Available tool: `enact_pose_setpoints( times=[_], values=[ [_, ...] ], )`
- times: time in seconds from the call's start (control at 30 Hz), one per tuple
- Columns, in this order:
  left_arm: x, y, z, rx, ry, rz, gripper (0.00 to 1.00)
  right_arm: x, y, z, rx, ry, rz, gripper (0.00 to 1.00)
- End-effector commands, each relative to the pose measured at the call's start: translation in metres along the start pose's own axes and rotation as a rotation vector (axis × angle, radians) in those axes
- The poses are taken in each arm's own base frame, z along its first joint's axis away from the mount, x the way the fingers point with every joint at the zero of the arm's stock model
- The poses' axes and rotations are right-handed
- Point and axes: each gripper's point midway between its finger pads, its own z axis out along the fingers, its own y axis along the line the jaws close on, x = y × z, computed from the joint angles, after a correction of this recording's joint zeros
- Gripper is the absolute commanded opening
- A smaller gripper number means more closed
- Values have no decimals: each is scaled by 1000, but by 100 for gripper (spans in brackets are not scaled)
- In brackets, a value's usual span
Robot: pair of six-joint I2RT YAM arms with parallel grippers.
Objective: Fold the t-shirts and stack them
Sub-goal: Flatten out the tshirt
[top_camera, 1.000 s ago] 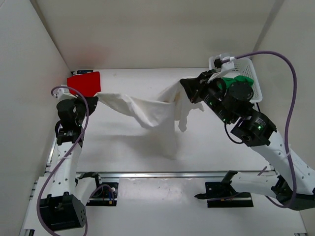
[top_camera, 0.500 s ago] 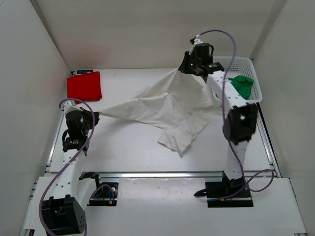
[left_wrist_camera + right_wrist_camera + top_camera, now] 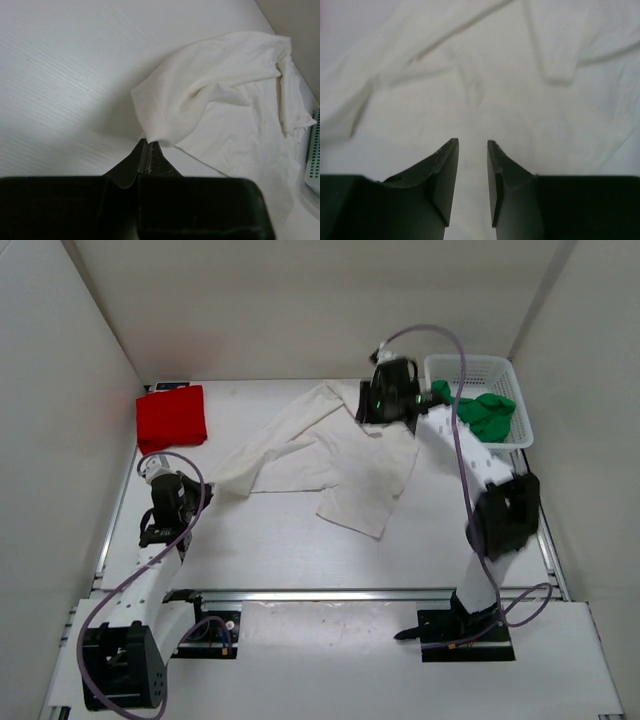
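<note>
1. The white t-shirt [image 3: 330, 455] was found lying rumpled across the back-middle of the table [image 3: 270, 540], with one corner drawn out long toward the left gripper [image 3: 203, 490].
2. That corner's hem was seen pinched in the left gripper's shut jaws. The right gripper [image 3: 472, 145] was moving fast well above the cloth with its jaws parted narrowly and nothing between them.
3. The red t-shirt [image 3: 172, 417] was seen folded at the far left, and the green t-shirt [image 3: 482, 412] was bunched in the basket [image 3: 470, 365].
4. Spreading flat was judged to be the step in hand. The left pinch should be kept and drawn outward, and the twisted far edge re-pinched and pulled square before any fold.
5. Half a second earlier the shirt had been held up taut between both grippers. Now it had been let down and released on the right.
</note>
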Motion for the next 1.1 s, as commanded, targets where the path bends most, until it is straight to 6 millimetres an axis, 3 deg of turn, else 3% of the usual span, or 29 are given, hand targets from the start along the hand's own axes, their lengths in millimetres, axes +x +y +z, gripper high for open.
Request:
enact_pose_setpoints(
  times=[0.0, 0.03, 0.07, 0.13, 0.17, 0.27, 0.3, 0.37, 0.53, 0.63, 0.7, 0.8, 0.9, 1.07],
  values=[
    [8, 11, 1, -23, 12, -17, 0, 36, 41, -67, -111, -164, 7, 29],
    [9, 11, 0, -26, 18, -14, 0, 82, 33, -59, -110, -91, 36, 31],
    [11, 16, 0, -37, 22, -9, 0, 78, 38, -77, -147, -157, 43, 37],
    [11, 20, -3, -34, 17, -14, 3, 147, 17, -75, -101, -61, 86, 44],
    [12, 22, -5, -40, 15, -18, 5, 152, 15, -83, -107, -80, 104, 44],
    [12, 28, -8, -37, 15, -39, 10, 232, -7, -83, -95, 7, 158, 38],
    [12, 30, -8, -41, 15, -48, 11, 231, -7, -87, -105, -13, 178, 36],
    [15, 35, -10, -46, 24, -56, 16, 262, -16, -85, -94, 30, 228, 36],
    [19, 52, -15, -64, 20, -55, 24, 276, -16, -83, -120, 28, 307, 41],
    [22, 52, -15, -61, 30, -51, 23, 282, -13, -83, -142, 26, 342, 43],
    [27, 54, -14, -62, 45, -52, 29, 290, -14, -81, -156, 32, 381, 43],
    [34, 56, -10, -73, 70, -56, 38, 285, -9, -83, -190, 15, 395, 45],
    [54, 68, -6, -111, 139, -82, 42, 281, -9, -84, -185, -8, 390, 47],
    [77, 85, -2, -185, 202, -129, 39, 286, -6, -83, -195, 16, 393, 47]
  ],
)
